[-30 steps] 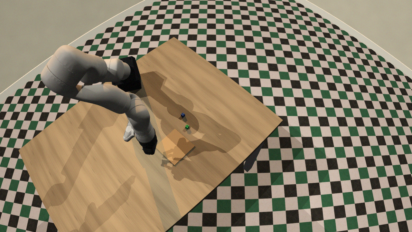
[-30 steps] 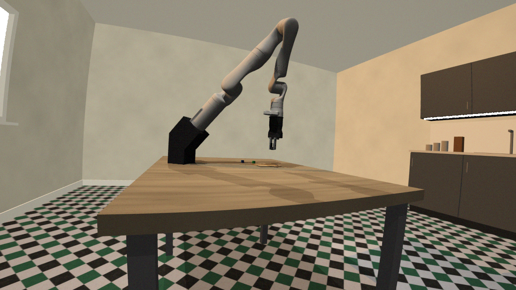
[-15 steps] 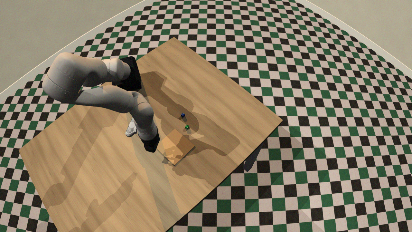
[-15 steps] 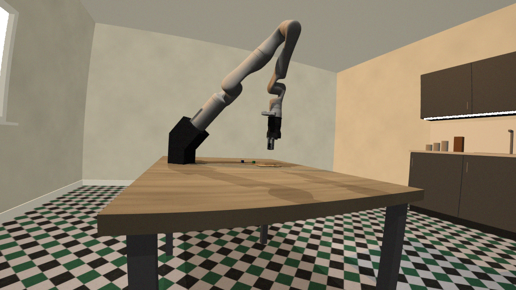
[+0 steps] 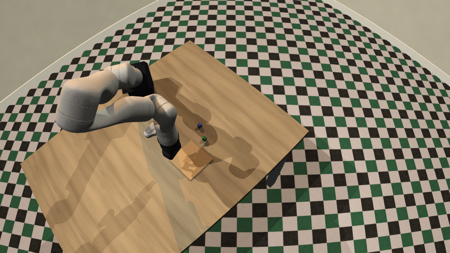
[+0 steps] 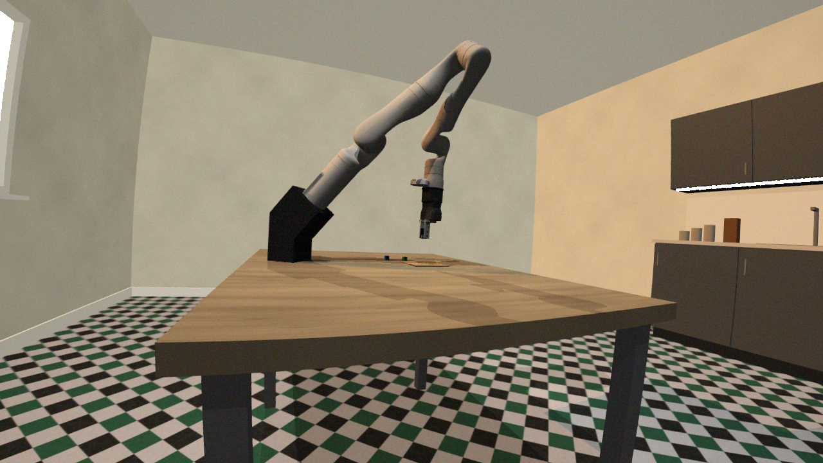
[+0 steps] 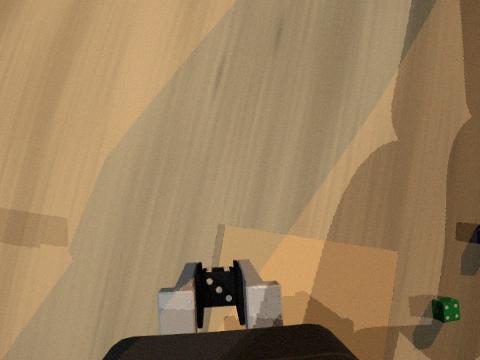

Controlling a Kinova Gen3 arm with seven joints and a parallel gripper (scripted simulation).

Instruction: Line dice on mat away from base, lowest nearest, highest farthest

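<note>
My gripper (image 6: 424, 236) (image 7: 218, 283) is shut on a black die (image 7: 214, 297), which shows three white pips in the wrist view. It hangs above the table; in the wrist view it overlaps the left part of the tan mat (image 5: 206, 159) (image 6: 428, 264) (image 7: 365, 280). The mat lies flat. A green die (image 5: 204, 138) (image 6: 404, 258) (image 7: 445, 309) lies on the table just off the mat, with four pips on its upper face. A blue die (image 5: 199, 125) (image 6: 386, 258) (image 7: 478, 234) lies beyond the green one, cut off in the wrist view; its number cannot be read.
The robot's black base (image 5: 143, 80) (image 6: 290, 230) stands at one side of the wooden table (image 5: 251, 119) (image 6: 345, 310). The blue die is nearer the base than the green die. Arm shadows cross the mat and both loose dice. Kitchen cabinets stand away from the table.
</note>
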